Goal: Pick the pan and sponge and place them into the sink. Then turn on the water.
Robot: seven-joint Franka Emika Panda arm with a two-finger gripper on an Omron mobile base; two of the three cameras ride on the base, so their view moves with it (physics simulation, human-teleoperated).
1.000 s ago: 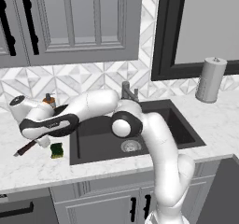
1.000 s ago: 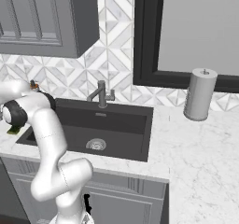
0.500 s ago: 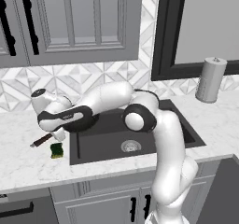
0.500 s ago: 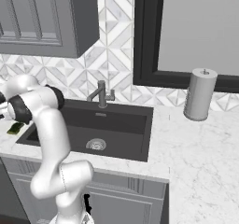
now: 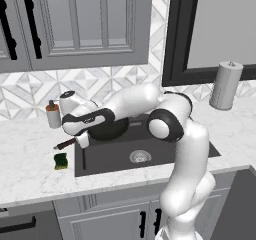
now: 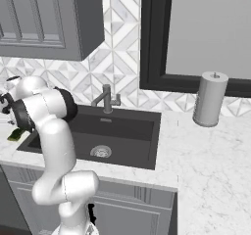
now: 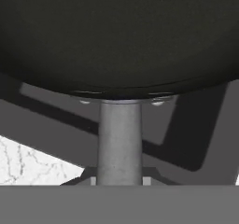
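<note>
The hand [image 5: 80, 140] grips the frying pan [image 5: 107, 130] by its handle — raised over the sink's [image 5: 175, 154] nine-o'clock edge; the sponge [image 5: 61, 160] lies on the counter [image 5: 30, 169].

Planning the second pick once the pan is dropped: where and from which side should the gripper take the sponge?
Take the sponge by two opposite side edges, coming straight down from above. It lies flat, green side up, on the marble counter left of the sink, apart from other things, so probably only its sides offer purchase.
</note>
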